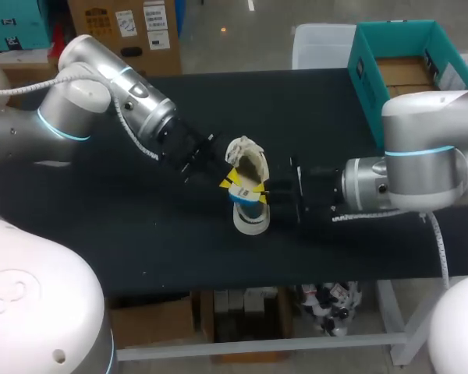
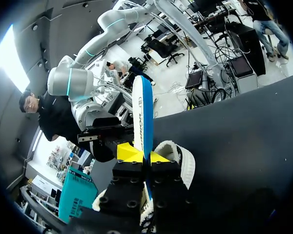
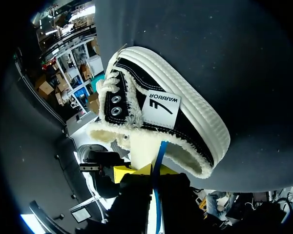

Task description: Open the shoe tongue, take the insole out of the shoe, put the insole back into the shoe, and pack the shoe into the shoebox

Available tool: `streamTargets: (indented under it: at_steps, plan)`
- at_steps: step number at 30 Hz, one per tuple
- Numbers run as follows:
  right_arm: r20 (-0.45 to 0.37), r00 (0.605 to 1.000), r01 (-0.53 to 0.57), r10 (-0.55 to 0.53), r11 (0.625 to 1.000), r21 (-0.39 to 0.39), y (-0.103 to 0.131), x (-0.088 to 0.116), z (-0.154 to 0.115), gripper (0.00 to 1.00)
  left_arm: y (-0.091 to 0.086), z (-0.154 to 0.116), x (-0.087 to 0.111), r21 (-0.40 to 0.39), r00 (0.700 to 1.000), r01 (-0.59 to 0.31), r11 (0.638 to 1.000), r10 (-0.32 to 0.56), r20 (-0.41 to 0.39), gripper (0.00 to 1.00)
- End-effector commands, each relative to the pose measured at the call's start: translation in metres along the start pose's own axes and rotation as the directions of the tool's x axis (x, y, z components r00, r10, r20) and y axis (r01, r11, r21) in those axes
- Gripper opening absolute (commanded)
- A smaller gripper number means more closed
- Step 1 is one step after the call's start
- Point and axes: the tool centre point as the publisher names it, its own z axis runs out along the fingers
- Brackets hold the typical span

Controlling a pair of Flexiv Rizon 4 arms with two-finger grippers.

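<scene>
**Shoe (image 3: pixel 185 126) upright in the middle of the desk (image 1: pixel 140 234)**

Black canvas, thick white sole, fuzzy cream trim. Its white, blue-edged insole (image 2: pixel 142 112) is clamped edge-on by the left gripper (image 2: pixel 142 155) and the right gripper (image 3: pixel 154 170).

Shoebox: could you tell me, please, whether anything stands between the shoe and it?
Nothing visible does. Bare table lies between the shoe and the teal shoebox; my right arm sits just beside that path.
</scene>
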Motion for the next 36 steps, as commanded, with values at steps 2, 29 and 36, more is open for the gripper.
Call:
streamTargets:
  at_steps: [2,29,36]
  plan:
    - [0.014,1.000,0.019,-0.019,1.000,-0.010,0.001,-0.001,-0.001,0.00,-0.001,0.006,-0.005,-0.003,0.999,-0.007,1.000,0.007,-0.036,0.00]
    - [0.059,0.998,0.008,-0.006,1.000,-0.021,0.031,0.002,0.011,0.19,0.042,0.003,0.006,-0.027,0.997,0.067,0.997,-0.068,-0.043,0.00]
    - [0.034,0.999,0.023,-0.021,0.997,-0.068,0.006,0.002,-0.004,0.46,0.038,0.003,0.007,-0.028,0.997,0.063,0.998,-0.065,-0.038,0.00]
